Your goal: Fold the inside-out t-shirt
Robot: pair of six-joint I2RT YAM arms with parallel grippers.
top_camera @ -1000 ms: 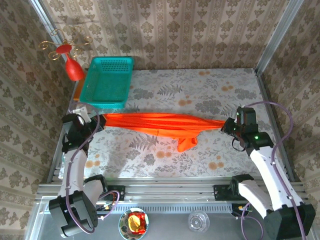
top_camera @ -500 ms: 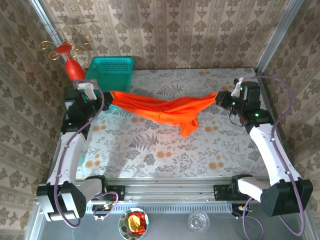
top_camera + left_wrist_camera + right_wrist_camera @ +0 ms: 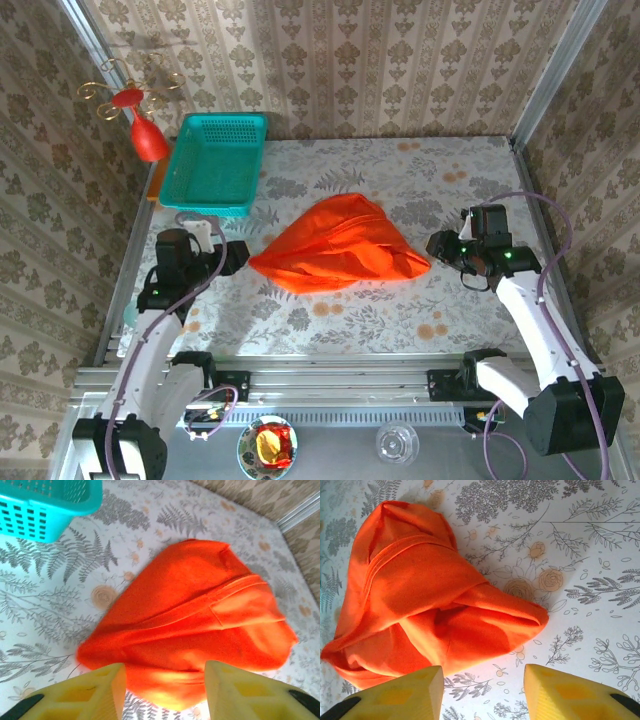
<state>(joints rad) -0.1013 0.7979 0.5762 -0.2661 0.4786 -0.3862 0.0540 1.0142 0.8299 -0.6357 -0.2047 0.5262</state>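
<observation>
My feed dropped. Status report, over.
Left claw open, right claw open, both empty. T-shirt bunched in a heap between them, not folded. Teal basket far-left, apart from it.

the t-shirt (image 3: 338, 245) is plain bright orange-red, the basket (image 3: 205, 208) teal, the fingers (image 3: 95, 695) yellow. the worktop (image 3: 330, 320) is white with grey ferns and small orange flowers; the wallpaper (image 3: 350, 60) beige damask.

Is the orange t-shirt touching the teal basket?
Apart. The top external view shows a strip of patterned tablecloth between the t-shirt and the teal basket.
</observation>
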